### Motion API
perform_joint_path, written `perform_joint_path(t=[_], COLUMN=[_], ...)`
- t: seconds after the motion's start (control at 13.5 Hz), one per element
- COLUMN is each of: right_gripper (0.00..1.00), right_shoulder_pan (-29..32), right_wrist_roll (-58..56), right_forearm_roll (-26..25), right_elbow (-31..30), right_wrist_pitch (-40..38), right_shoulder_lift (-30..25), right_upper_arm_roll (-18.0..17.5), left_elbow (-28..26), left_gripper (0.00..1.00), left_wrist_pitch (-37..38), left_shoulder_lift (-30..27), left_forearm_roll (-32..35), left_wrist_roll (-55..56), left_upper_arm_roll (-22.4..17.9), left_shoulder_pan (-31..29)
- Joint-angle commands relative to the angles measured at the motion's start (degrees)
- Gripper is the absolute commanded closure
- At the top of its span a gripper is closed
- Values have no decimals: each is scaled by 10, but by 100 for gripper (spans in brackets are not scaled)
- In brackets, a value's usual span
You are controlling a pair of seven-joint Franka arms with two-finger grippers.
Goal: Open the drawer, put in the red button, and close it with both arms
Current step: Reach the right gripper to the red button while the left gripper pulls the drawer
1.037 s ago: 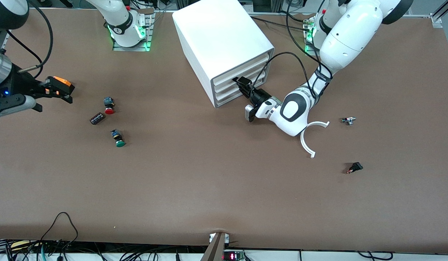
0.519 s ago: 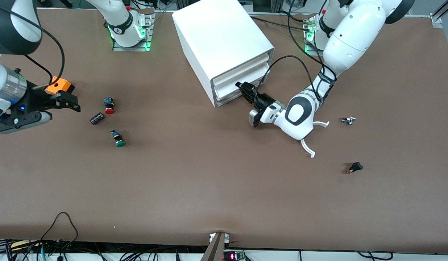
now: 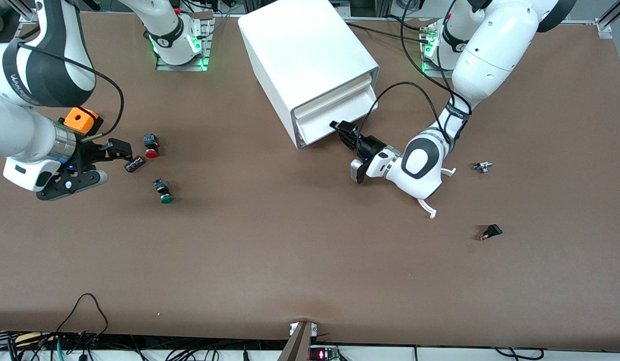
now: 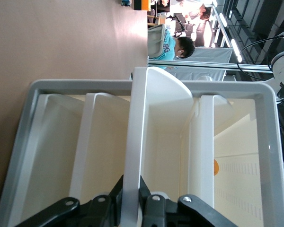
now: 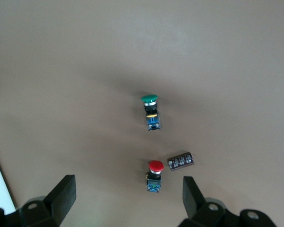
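Front view – cabinet: the white box cabinet (image 3: pixel 310 65) stands on the brown bench (image 3: pixel 290 250) between the two arm bases.
Front view – drawer: the middle drawer (image 3: pixel 335 111) juts out of the cabinet front, the ones above and below it flush.
Front view – left hand: the left hand (image 3: pixel 342 131) is at the front edge of that drawer, well above the bench.
Front view – right hand: the right hand (image 3: pixel 120 151) hangs over the bench toward the right arm's end, just beside the small black block (image 3: pixel 134 164).
Front view – red button: the red button (image 3: pixel 150 145) lies on its side on the bench, beside the block; the green-capped button (image 3: pixel 163 191) lies nearer the camera.
Left wrist view – grip: the left hand (image 4: pixel 131 198) pinches the drawer's (image 4: pixel 156 142) white front lip, fingers pressed on either side of it.
Right wrist view – grip: the right hand (image 5: pixel 128 191) is spread wide, with the red button (image 5: pixel 154 175) between its fingers (image 5: pixel 64 191) on the bench below, the block (image 5: pixel 181 161) beside it and the green-capped button (image 5: pixel 150 111) well apart.
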State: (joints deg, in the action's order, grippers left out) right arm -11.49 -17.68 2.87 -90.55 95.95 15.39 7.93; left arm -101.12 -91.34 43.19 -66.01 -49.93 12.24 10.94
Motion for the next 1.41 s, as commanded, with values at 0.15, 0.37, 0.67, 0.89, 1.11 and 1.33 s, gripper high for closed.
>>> perform_joint_path(t=[0.15, 0.37, 0.67, 0.89, 1.11, 1.33], right_gripper=[0, 0, 0, 0, 1, 2], right_shoulder_pan=[1, 3, 3, 4, 5, 6], right_wrist_roll=[-36, -93, -98, -111, -153, -153], right_forearm_roll=[-3, -2, -2, -2, -2, -1], right_elbow=[-151, -255, -422, -488, -543, -562], right_wrist_pitch=[105, 178, 326, 412, 516, 566], right_shoulder_lift=[-34, -62, -119, -108, -84, -56], right_upper_arm_roll=[1, 26, 40, 53, 74, 75], left_elbow=[32, 48, 54, 54, 54, 56], left_gripper=[88, 88, 88, 88, 87, 87], left_wrist_pitch=[-7, -4, -2, -2, -2, -2], left_shoulder_lift=[7, 11, 13, 12, 12, 14], left_forearm_roll=[18, 29, 32, 31, 30, 25], left_wrist_roll=[48, 61, 70, 80, 91, 101], left_upper_arm_roll=[-10, -26, -36, -42, -42, -42], left_shoulder_pan=[-7, -7, -10, -21, -35, -44])
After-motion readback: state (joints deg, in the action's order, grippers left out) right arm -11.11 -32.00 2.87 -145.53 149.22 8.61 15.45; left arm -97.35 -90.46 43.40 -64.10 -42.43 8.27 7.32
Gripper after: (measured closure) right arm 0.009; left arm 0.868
